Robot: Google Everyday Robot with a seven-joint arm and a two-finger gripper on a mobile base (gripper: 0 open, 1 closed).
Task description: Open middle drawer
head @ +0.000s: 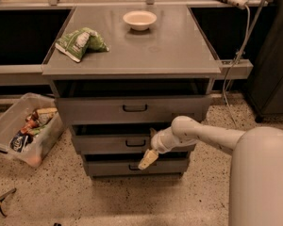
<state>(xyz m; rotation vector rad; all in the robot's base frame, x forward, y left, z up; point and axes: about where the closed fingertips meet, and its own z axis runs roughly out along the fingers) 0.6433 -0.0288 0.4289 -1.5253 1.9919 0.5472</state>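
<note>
Grey middle drawer (108, 145) has the end effector (148, 158) just beside its handle (135, 143). Its opening: cannot tell.

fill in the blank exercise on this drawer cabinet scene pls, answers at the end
1. The white bowl sits on ___ of the cabinet.
2. The green bag lies to the ___ of the bowl.
3. The gripper is in front of the cabinet, just below and to the ___ of the black handle on the middle drawer.
4. The plastic bin holding packets stands on the ___.

Missing words: top; left; right; floor.
</note>
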